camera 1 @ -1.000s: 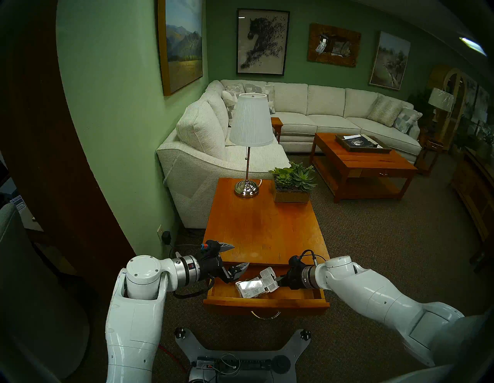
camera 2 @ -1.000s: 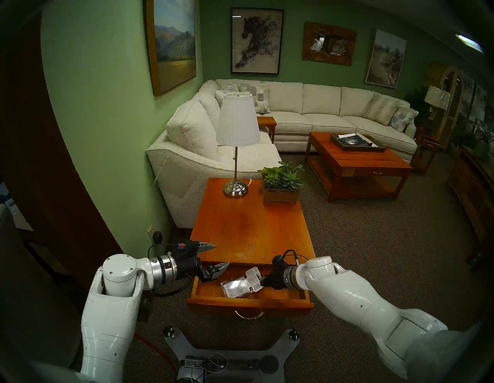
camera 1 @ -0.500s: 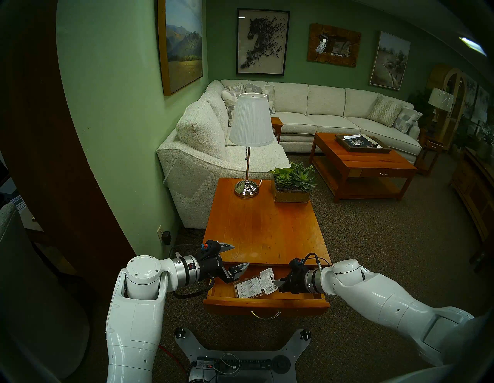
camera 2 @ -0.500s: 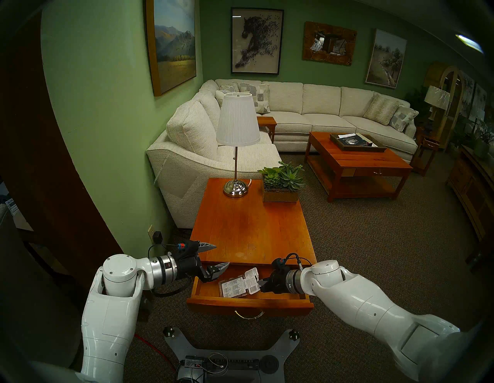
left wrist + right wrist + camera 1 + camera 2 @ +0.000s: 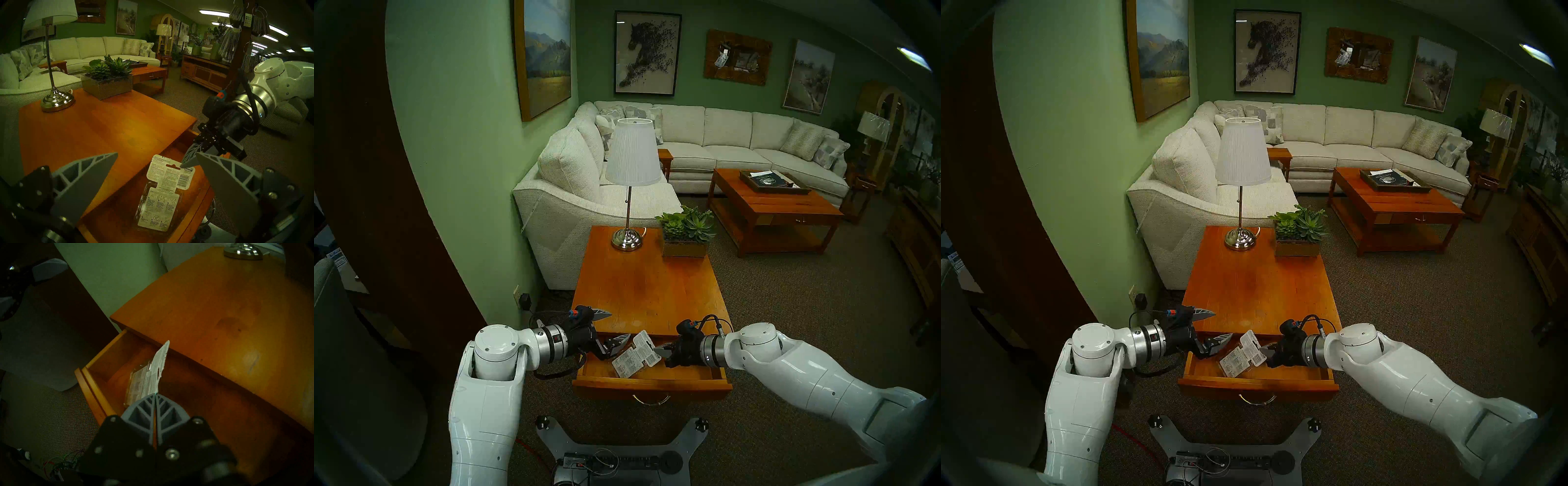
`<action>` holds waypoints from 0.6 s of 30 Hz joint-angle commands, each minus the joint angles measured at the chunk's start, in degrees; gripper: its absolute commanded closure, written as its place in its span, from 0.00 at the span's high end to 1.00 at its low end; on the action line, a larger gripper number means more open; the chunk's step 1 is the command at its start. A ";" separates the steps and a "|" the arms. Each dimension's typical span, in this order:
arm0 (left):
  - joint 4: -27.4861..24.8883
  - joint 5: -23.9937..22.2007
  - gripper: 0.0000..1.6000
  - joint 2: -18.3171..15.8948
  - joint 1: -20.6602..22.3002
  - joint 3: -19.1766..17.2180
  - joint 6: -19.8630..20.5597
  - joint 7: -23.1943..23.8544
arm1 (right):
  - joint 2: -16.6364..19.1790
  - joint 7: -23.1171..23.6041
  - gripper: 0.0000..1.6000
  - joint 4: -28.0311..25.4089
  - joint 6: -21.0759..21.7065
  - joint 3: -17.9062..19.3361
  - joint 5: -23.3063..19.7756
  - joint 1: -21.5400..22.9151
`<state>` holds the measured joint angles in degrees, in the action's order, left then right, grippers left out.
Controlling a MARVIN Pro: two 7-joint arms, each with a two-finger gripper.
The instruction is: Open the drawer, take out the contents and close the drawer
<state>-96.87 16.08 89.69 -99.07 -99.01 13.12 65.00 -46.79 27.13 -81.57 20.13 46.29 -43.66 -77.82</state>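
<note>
Drawer open. Right gripper pinched tight on package card edge, package tilted up over drawer, beyond jaws. Left gripper wide open, empty. Left: lift clear, close drawer.

One drawer, one package

Drawer open at lower centre; right gripper pinches blister package, tilted above it; left gripper agape alongside.
</note>
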 commanded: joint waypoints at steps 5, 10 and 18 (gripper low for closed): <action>-1.20 -0.30 1.00 0.28 1.33 0.09 -0.25 0.05 | 3.78 0.14 0.00 -9.22 -2.41 3.53 1.22 2.94; -1.22 -0.25 1.00 0.35 1.36 0.04 -0.30 0.10 | 5.75 -0.59 0.00 -13.08 -2.07 5.87 1.49 3.87; -1.30 -0.20 1.00 0.47 1.41 -0.04 -0.35 0.20 | 8.71 -3.31 0.00 -18.33 0.77 10.05 0.91 4.91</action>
<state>-96.78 16.34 89.89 -99.03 -99.17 12.92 65.15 -41.39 26.04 -94.15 18.98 51.94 -41.64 -75.71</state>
